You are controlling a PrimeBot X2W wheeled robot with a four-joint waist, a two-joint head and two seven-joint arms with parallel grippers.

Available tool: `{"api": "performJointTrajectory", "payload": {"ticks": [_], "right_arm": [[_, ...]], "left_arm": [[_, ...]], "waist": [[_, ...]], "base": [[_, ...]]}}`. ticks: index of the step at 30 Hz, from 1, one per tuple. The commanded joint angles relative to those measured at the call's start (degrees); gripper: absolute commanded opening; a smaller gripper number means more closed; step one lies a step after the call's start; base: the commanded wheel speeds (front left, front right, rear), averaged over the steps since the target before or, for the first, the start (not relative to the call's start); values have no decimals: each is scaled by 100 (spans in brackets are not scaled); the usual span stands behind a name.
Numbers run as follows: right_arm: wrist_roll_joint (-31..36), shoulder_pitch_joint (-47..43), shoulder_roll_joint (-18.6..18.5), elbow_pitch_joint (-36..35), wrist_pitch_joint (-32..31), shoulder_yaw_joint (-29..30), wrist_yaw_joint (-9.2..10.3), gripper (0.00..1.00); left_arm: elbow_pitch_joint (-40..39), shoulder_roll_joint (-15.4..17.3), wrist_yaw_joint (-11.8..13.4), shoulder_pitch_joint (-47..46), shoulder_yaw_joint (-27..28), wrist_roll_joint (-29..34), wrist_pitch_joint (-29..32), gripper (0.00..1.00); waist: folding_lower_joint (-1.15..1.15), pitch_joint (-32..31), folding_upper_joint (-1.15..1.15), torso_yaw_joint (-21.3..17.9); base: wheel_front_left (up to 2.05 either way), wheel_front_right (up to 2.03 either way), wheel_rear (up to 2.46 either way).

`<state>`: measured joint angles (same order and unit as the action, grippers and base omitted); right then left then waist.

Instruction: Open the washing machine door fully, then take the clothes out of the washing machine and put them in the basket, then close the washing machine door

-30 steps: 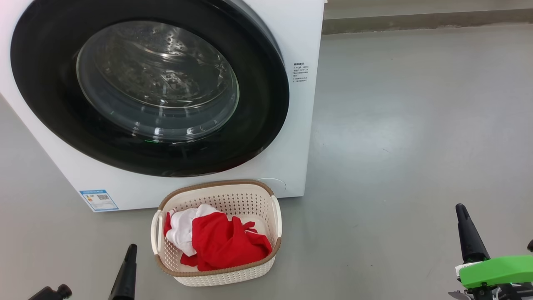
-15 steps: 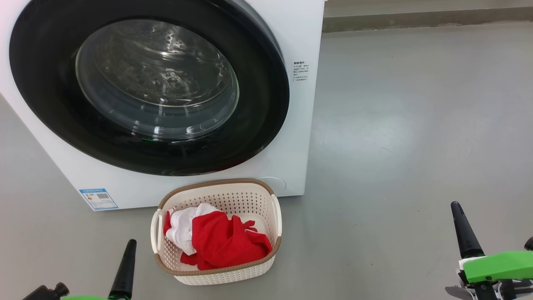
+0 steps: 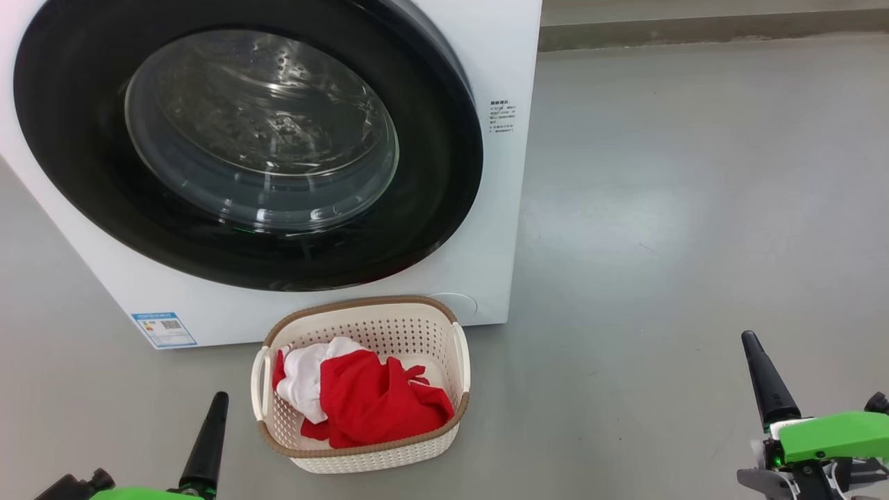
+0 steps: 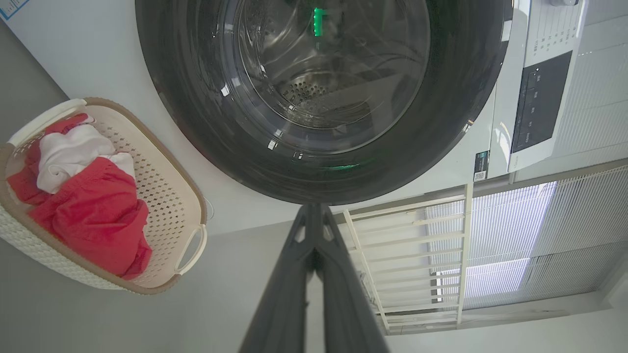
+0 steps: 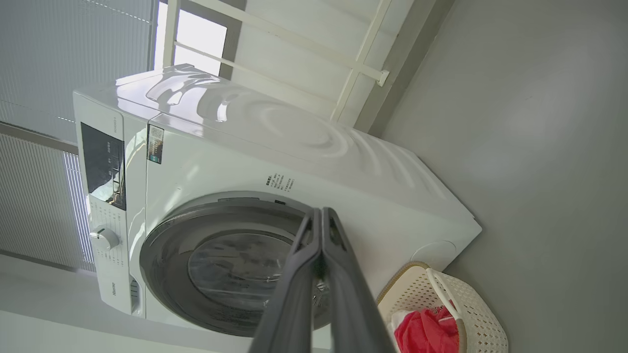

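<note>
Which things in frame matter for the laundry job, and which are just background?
Job: washing machine; its door, shut; clothes, lying in the basket.
Background: white railing; blinds; floor.

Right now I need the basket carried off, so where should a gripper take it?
Probably by the side handle of the basket, coming from above: it stands upright, the handle bows off the wall leaving a slot for one finger, and the clothes lie clear of it.
</note>
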<state>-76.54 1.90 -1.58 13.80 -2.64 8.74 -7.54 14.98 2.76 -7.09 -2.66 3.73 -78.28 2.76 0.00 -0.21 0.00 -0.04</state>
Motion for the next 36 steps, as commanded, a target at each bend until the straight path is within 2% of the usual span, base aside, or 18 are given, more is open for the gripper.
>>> {"api": "performJointTrajectory", "payload": {"ticks": [1, 20, 36], "right_arm": [[-327, 283, -105, -113, -77, -121, 2, 0], [-1542, 426, -130, 20, -379, -220, 5, 0], [-1563, 429, -130, 22, -385, -222, 5, 0]], "left_arm": [[-118, 41, -34, -245, 193, -258, 74, 0], [-93, 12, -39, -352, 280, -1367, 369, 0], [-92, 11, -40, -354, 281, -1387, 374, 0]], "waist": [[0, 4, 0, 1], [0, 38, 0, 4], [0, 38, 0, 4]], "base": [[0, 0, 0], [0, 0, 0], [0, 0, 0]]}}
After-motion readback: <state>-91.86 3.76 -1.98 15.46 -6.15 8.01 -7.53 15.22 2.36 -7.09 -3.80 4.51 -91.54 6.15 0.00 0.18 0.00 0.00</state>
